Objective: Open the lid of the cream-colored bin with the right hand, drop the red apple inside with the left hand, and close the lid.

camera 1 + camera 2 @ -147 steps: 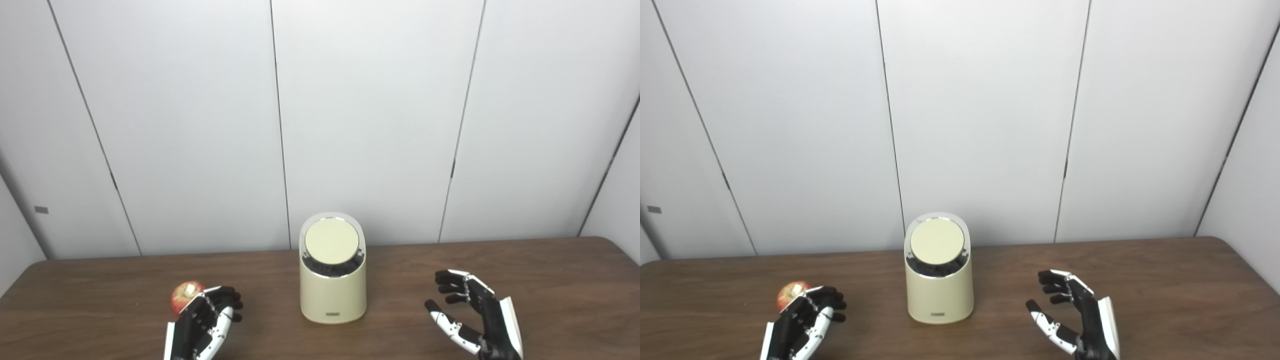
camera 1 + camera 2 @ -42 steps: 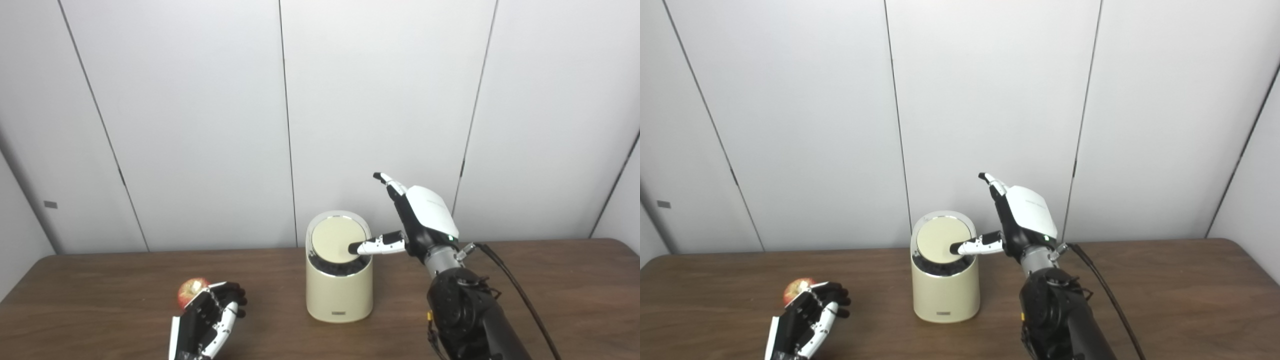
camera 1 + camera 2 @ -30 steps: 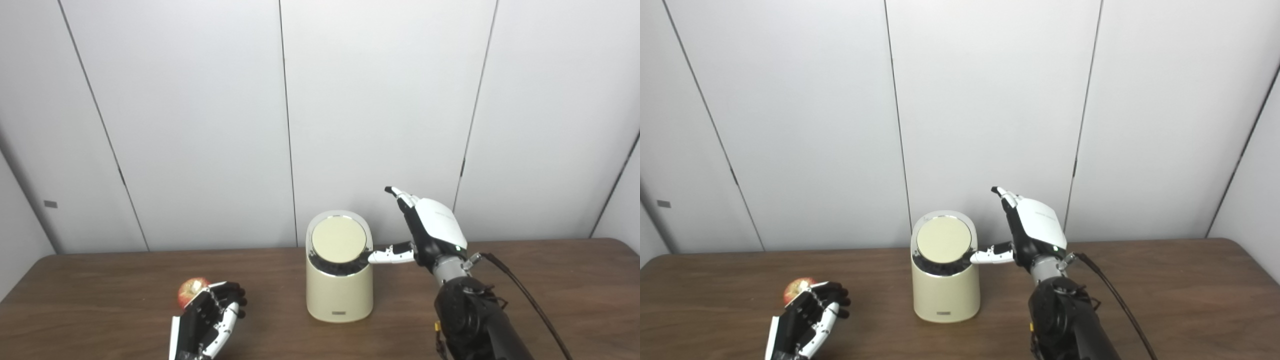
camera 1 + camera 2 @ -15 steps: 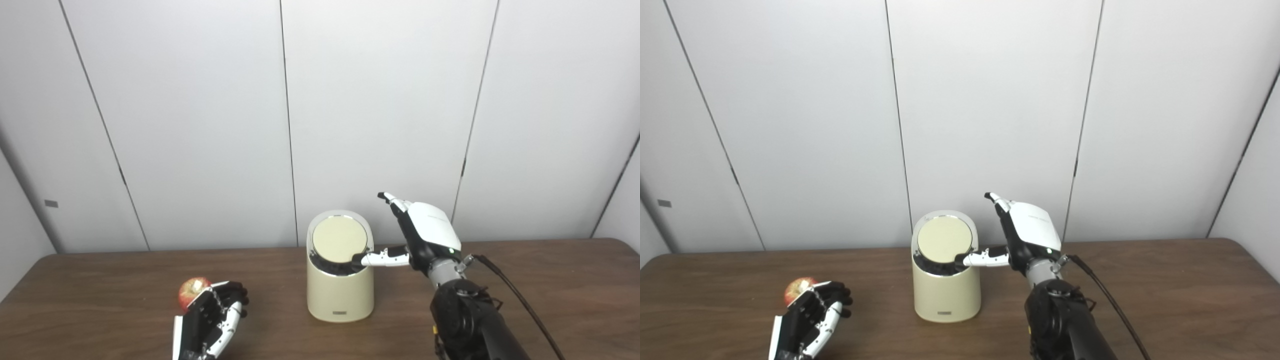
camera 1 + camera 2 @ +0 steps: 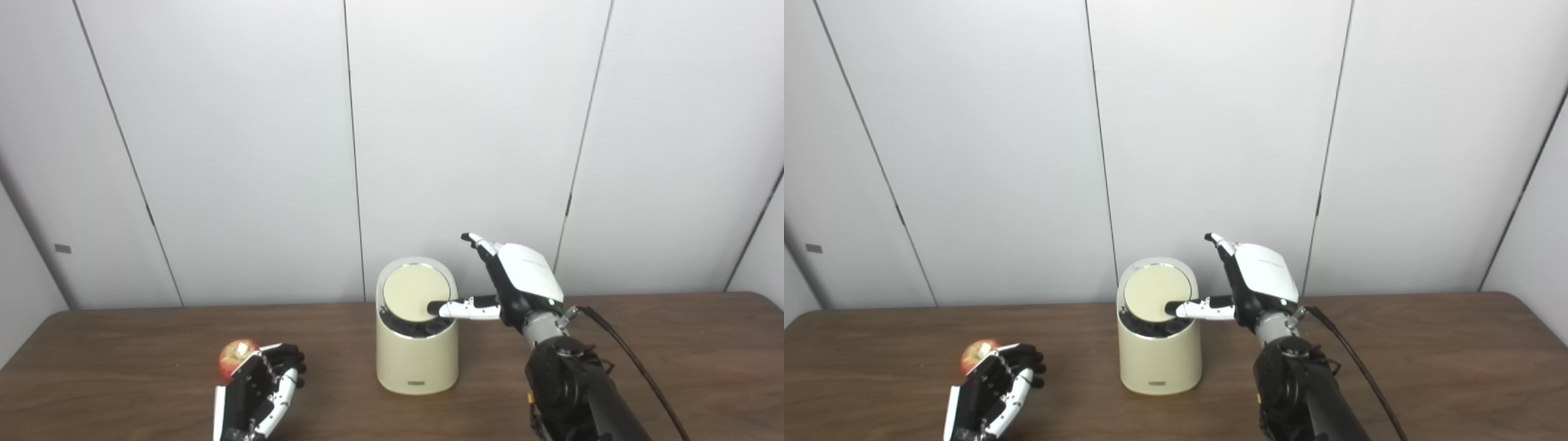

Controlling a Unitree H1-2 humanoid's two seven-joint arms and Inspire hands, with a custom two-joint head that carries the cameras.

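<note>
Lid (image 5: 416, 293): your cream disc is down, tilted toward you on top of the cream-colored bin (image 5: 417, 354), with a dark gap showing under its near edge.
Bin place: it stands on the desk (image 5: 674, 343) near the middle, closer to the far edge than the near one.
Right hand (image 5: 511, 288): you have it raised beside the bin, holding nothing; the thumb (image 5: 456, 307) reaches sideways onto the right part of the lid, and the other fingers (image 5: 481, 244) point up and apart.
Left hand (image 5: 260, 389): it hovers low by the near edge, left of the bin, fingers curled loosely; it is in front of the apple, above the desk, and does not grip it.
Red apple (image 5: 236, 357): it sits on the desk just beyond the left hand, well apart from the bin.
Step, as judged: you look to be at the lid opening, with nothing dropped in yet.
Risk one: a sideways push from the thumb could slide or tip the bin toward the left edge, since nothing braces it.
Risk two: if the thumb slips off the smooth disc, the lid will likely stay down and the hand may knock the rim.
Risk three: the apple is round and may roll away if your left hand nudges it before closing.
Around: white wall panels (image 5: 245, 153) behind the far edge; a black cable (image 5: 637, 367) trails from the right wrist.
In the way: nothing stands between apple and bin, though the raised right hand sits close to the opening.
</note>
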